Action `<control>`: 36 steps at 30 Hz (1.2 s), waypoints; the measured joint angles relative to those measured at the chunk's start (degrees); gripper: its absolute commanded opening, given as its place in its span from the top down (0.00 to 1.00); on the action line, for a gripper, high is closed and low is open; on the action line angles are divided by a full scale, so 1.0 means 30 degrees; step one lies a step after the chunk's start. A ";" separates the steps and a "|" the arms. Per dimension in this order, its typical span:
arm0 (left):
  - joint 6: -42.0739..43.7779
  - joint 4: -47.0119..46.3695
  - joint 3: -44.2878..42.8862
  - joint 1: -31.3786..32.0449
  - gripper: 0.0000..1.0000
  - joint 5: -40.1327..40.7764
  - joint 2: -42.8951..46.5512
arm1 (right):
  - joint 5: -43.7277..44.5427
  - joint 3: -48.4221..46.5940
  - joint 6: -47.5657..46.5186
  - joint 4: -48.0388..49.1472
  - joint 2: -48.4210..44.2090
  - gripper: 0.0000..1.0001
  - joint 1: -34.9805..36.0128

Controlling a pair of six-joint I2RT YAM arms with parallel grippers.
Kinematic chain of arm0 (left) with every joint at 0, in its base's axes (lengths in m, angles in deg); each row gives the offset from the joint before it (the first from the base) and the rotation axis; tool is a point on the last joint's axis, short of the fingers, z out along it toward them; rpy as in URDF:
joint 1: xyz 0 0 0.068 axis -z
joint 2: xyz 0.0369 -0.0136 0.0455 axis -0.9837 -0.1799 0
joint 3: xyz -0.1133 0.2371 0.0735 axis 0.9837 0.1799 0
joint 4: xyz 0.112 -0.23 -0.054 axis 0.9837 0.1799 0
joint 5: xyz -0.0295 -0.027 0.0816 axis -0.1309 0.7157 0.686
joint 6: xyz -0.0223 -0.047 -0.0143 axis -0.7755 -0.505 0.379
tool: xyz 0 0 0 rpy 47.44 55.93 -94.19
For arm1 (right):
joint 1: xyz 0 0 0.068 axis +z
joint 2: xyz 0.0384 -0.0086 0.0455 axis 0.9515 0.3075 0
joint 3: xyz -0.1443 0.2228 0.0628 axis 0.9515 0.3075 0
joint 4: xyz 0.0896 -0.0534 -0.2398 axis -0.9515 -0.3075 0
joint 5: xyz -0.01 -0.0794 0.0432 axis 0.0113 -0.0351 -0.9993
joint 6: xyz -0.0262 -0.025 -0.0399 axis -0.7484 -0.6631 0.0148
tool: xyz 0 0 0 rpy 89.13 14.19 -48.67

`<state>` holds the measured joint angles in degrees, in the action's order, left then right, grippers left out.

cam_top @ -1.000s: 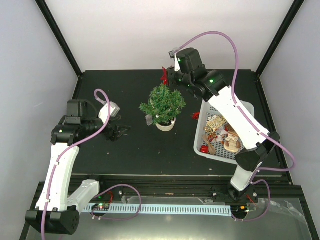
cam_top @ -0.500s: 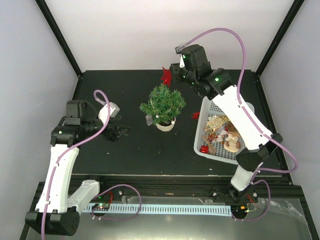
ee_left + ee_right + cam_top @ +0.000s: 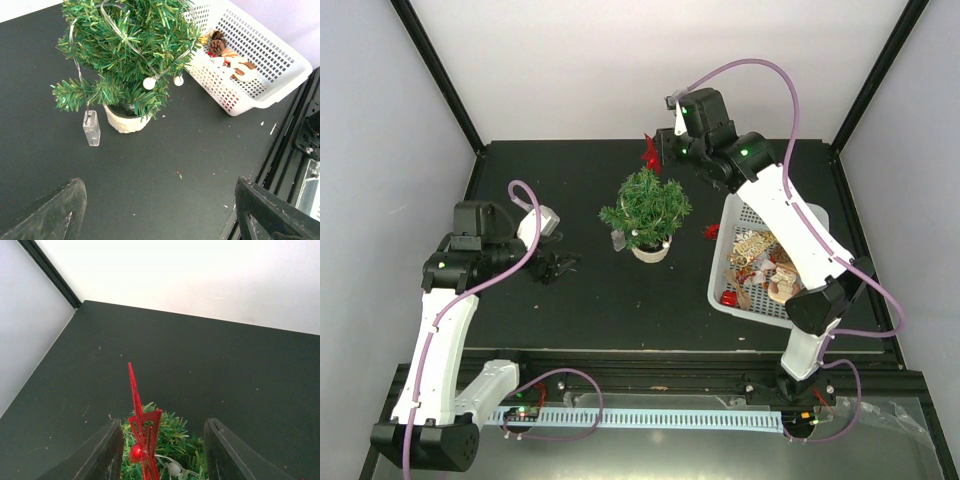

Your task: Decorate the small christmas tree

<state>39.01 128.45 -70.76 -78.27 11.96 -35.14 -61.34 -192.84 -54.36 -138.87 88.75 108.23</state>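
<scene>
Right pincer (image 3: 164, 424): jaws parted, gripping nothing. A red star (image 3: 142, 432) stands upright between them, close to one finger and with a plain gap to the other. We cannot tell whether it touches the nearer finger. The star's foot sinks into the top sprigs of the small christmas tree (image 3: 645, 205).

We note the tree upright in its cream pot (image 3: 125, 122), about mid-table (image 3: 570, 310), just left of the white basket (image 3: 720, 285). A wire of small white bulbs (image 3: 149, 83) winds through the branches. A clear little box (image 3: 91, 128) hangs from the wire down to the table beside the pot.

The basket holds mixed ornaments, a pine cone (image 3: 217, 46) among them. One small red piece (image 3: 711, 231) lies on the table between tree and basket.

Left pincer (image 3: 159, 182): released, jaws wide and empty, well above the table, well left of the tree.
</scene>
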 measured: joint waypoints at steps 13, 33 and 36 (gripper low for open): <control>0.0007 0.0000 0.0000 0.0000 0.18 -0.0015 -0.0007 | -0.0991 0.0087 -0.0474 0.0459 0.0925 0.75 0.0007; 0.0000 0.0007 0.0000 0.0000 0.18 -0.0015 -0.0022 | -0.0153 -0.0204 -0.1690 0.0022 0.1056 0.93 0.0583; 0.0000 0.0007 0.0000 0.0000 0.18 -0.0015 -0.0022 | 0.0299 -0.0328 -0.1902 -0.0124 0.1056 0.93 0.1093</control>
<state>39.01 128.47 -70.76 -78.27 11.92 -35.21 -60.44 -193.83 -60.07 -139.24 91.92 111.51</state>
